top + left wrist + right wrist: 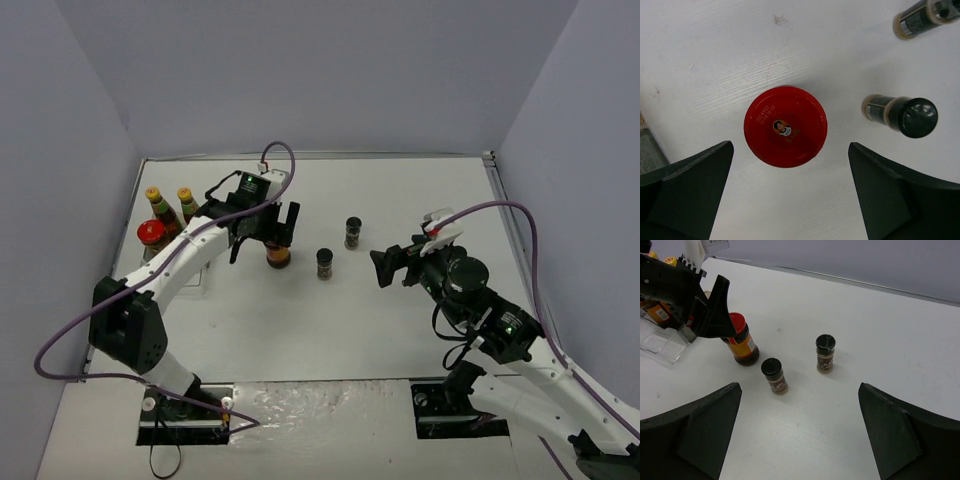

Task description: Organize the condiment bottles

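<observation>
Top view: my left end effector [268, 228] hangs at the red-lidded jar [278, 257], left of centre on the table [400, 320], so I judge the pick is under way. Left wrist view: it is spread either side of the upright jar, lid facing the lens, long axis vertical; next I lower and close. Right wrist view: the right end effector [799, 390] is spread and empty.

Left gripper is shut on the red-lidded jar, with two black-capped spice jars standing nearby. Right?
No. The left gripper is open, fingers clear of the red-lidded jar on both sides; the left wrist view shows it. The two spice jars do stand nearby.
</observation>
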